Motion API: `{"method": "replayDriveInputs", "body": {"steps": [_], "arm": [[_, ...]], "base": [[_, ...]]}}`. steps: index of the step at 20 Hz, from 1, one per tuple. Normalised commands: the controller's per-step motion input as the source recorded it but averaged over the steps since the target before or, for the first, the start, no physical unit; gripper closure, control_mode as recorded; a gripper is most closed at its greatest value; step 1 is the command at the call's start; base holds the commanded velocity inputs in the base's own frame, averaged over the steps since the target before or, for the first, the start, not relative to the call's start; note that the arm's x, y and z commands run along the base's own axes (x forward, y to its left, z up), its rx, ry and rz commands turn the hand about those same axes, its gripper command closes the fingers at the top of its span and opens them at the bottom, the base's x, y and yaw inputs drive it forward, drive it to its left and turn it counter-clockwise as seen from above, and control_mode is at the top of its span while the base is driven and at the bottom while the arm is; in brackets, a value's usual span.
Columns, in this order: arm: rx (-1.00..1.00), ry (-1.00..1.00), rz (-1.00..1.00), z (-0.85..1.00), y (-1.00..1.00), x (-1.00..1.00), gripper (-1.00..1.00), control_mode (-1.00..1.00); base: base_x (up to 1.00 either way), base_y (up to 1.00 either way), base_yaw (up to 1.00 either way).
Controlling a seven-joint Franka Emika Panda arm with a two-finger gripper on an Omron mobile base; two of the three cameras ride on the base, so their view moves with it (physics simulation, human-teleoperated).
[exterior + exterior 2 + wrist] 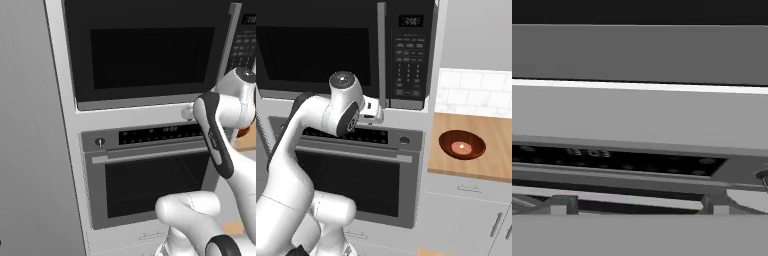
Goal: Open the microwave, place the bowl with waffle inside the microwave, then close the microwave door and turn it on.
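While the microwave door (321,50) sits flush and closed in its cabinet, the white arm reaches up in front of it, with its end effector (377,112) raised to the strip of white cabinet just under the microwave (150,50) and near the lower end of the grey vertical handle (381,55). In the right base view the end effector points toward the cabinet face, just beside the handle's foot; whether it touches anything there is hard to tell. In the hand view the two dark fingertips (559,204) stand well apart at the bottom of the picture, nothing between them — the end effector is wide and holds nothing. Beyond them lie the grey trim of the microwave door, the white strip and the dark control band of the oven (617,160).

The keypad panel (408,60) runs down the right side of the microwave, with a small display at its top. Below stands the silver oven (150,175) with a round knob at its left and a horizontal bar handle across its door, also closed.

To the right of the oven, on the wooden surface (496,145), rests the bowl (462,145) — reddish-brown, glossy, upright, well apart from the arm. Inside it lies the waffle (461,147), a small pale piece at the bottom. White tiles back the surface, and grey cabinet fronts with handles sit below it.
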Motion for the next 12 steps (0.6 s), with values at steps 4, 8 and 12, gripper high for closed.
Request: {"method": "replayDriveInputs", "body": {"steps": [4,8,12], "arm": [[0.0,-0.27,0.0,0.01,-0.4,0.0,-1.0,-1.0],[0.0,-0.28,0.0,0.11,-0.35,0.0,-1.0,-1.0],[0.0,-0.31,0.0,0.22,-0.12,0.01,-1.0,-1.0]], "base": [[0.0,0.0,0.0],[0.0,0.0,0.0],[0.0,0.0,0.0]]}}
